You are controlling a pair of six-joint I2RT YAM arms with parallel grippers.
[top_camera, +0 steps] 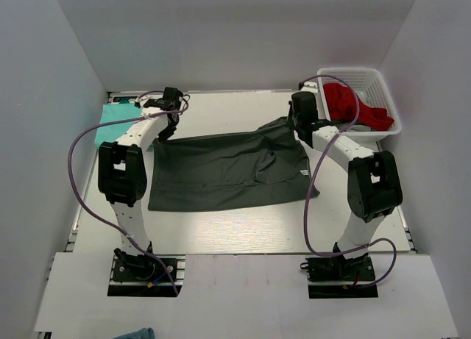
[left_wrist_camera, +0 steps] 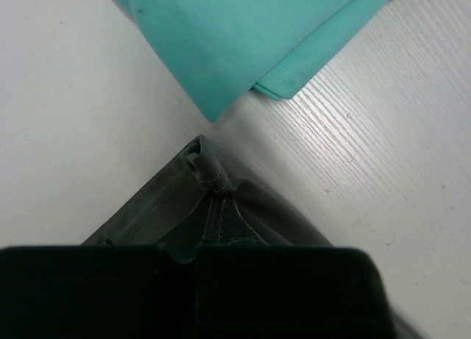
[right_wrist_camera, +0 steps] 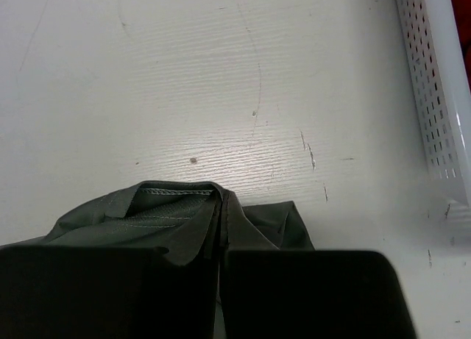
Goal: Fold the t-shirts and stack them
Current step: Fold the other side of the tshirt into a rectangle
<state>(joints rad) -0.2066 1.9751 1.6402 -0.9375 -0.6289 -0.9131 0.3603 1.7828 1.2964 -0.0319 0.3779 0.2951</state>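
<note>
The dark charcoal grey t-shirt (top_camera: 228, 170) lies spread across the middle of the table. My left gripper (top_camera: 168, 126) is shut on its far left corner (left_wrist_camera: 210, 207). My right gripper (top_camera: 294, 124) is shut on its far right corner (right_wrist_camera: 184, 221), where the hem bunches between the jaws. The mint-turquoise t-shirt (top_camera: 116, 122) lies folded at the far left of the table, just beyond the left gripper; it fills the top of the left wrist view (left_wrist_camera: 243, 37).
A white plastic basket (top_camera: 360, 96) with red cloth (top_camera: 353, 107) in it stands at the far right; its wall shows in the right wrist view (right_wrist_camera: 438, 96). Grey walls enclose the table on three sides. Purple cables loop beside both arms.
</note>
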